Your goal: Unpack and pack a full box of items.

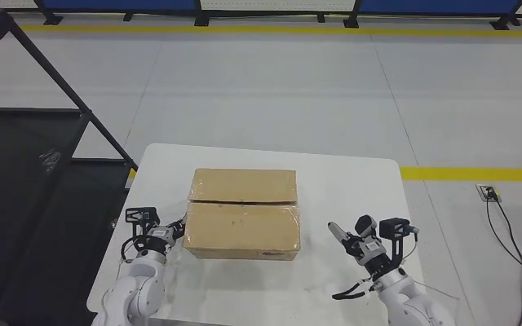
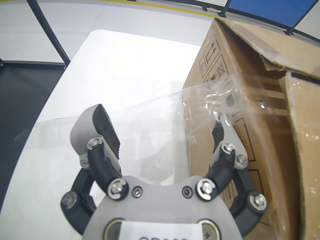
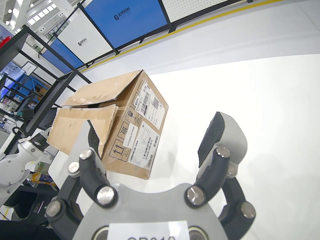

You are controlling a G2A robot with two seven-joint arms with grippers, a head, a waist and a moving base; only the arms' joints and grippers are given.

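Left pincer (image 2: 160,116) agape beside taped box (image 2: 240,76)

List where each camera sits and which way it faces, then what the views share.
Top view: above the arms, looking down on the white table and cardboard box; left gripper and right gripper show at the near edge.
Left wrist view: on the left wrist, facing along the box's end; the open left gripper shows in front.
Right wrist view: on the right wrist, facing the box's labelled end; the open right gripper shows, the left arm beyond the box.
Shared: all three show the box and table.
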